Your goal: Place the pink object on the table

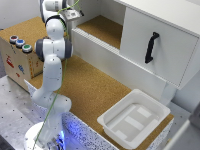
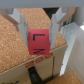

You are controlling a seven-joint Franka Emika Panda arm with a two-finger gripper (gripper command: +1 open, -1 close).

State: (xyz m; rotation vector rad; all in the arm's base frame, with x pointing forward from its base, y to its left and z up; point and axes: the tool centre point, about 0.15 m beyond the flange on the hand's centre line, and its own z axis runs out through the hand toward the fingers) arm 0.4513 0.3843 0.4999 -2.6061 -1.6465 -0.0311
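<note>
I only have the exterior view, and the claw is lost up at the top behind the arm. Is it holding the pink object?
Observer: Yes. In the wrist view the claw is shut on the pink object, one finger on each side.
Operator: How is it sitting?
Observer: A flat pink face with a black mark faces the wrist camera.
Operator: What is around it?
Observer: Brown cork surface shows on both sides of it. I cannot tell whether the object touches it.
</note>
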